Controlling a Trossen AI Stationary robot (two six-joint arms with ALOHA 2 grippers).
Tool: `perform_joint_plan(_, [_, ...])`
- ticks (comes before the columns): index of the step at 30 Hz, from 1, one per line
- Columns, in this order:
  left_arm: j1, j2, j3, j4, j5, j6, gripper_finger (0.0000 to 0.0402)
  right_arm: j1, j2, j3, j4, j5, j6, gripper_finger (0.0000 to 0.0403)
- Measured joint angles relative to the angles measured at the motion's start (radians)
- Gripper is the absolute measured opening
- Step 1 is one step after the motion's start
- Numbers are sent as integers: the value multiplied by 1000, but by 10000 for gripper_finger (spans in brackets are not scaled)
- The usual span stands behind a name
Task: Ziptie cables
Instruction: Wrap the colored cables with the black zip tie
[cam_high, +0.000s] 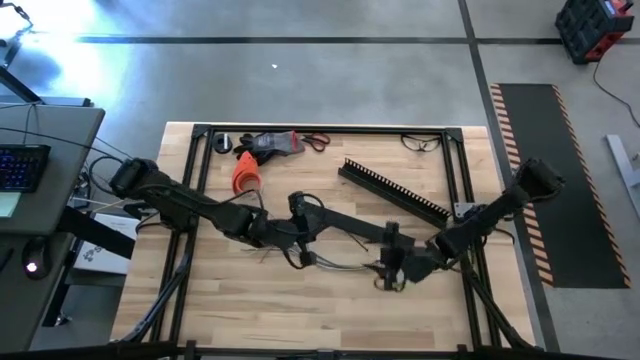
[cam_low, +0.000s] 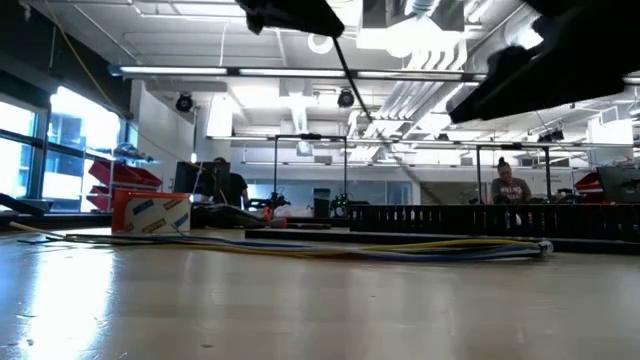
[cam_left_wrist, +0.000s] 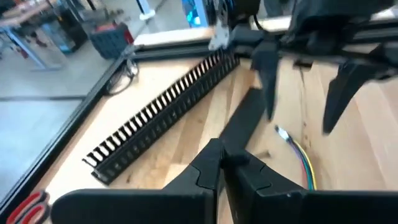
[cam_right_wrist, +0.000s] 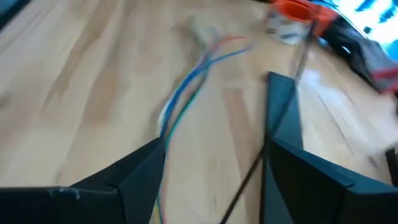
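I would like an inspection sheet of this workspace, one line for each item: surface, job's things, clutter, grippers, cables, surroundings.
Surface: wooden table inside a black frame.
Job's things: thin coloured wires lie flat on the wood between both arms; no zip tie visible around them.
Clutter: comb-toothed channel, orange cone, red-handled tool and glasses along the far edge.
Grippers: left gripper shut, near a flat black bar; right gripper open over the wires, holding nothing.
Cables: a thin black strand crosses between the right jaws.
Surroundings: people stand in the room beyond.

Bright overhead lighting, blurred wrist views.
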Motion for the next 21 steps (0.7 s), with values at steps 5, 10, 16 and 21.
perform_joint_plan(5, [1,6,78,-205,62,-70,0,93,20,134,-299,80,-78,270])
perform_joint_plan(10, [17,5,105,-258,118,-77,0,144,111,257,-395,93,-327,269])
perform_joint_plan(16, [47,5,104,-277,132,-85,0,137,293,291,-482,121,-717,254])
perform_joint_plan(21, [74,5,104,-295,141,-86,0,87,393,291,-545,234,-963,236])
